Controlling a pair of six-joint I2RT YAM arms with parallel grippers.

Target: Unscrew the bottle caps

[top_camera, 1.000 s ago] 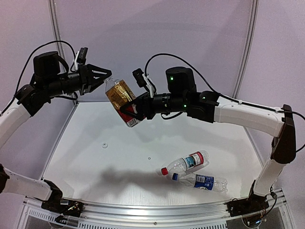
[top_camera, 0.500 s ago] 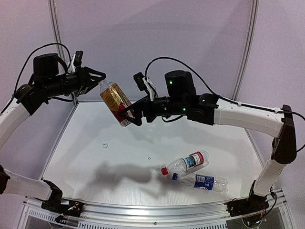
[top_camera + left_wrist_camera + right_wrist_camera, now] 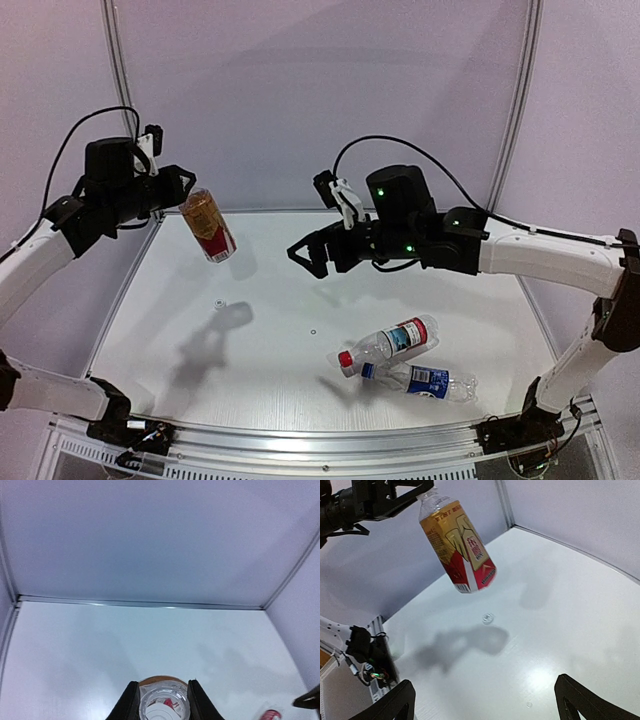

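Top external view, and the left end effector (image 3: pixel 180 188) is up in the air at about 10 o'clock over the bench (image 3: pixel 450 290), clenched on the neck of the amber bottle (image 3: pixel 208 226). The bottle hangs clear of the bench, base tipped down toward the middle, gold-and-red label facing us.

Across at 1 o'clock, the right end effector (image 3: pixel 305 260) is released, jaws spread wide with nothing between them, well apart from the amber bottle.

Down on the bench at 9 o'clock lies the white cap (image 3: pixel 219 305), alone, beside the bottle's shadow.

At 5 o'clock two bottles lie on their sides, touching: the red-label bottle (image 3: pixel 398 338) with its red cap (image 3: pixel 345 358) on, and just nearer the arms' bases the blue-label bottle (image 3: pixel 428 381) with its blue cap (image 3: pixel 367 371) on, both necks pointing to 9 o'clock.

Left wrist view: two dark fingers (image 3: pixel 129 704) pinch either side of the clear bottle neck (image 3: pixel 163 707), seen from straight above.

Right wrist view: its own fingers (image 3: pixel 400 702) stand far apart at the bottom corners, the amber bottle (image 3: pixel 460 550) dangles at 11 o'clock, and the white cap (image 3: pixel 487 617) sits on the bench below it.
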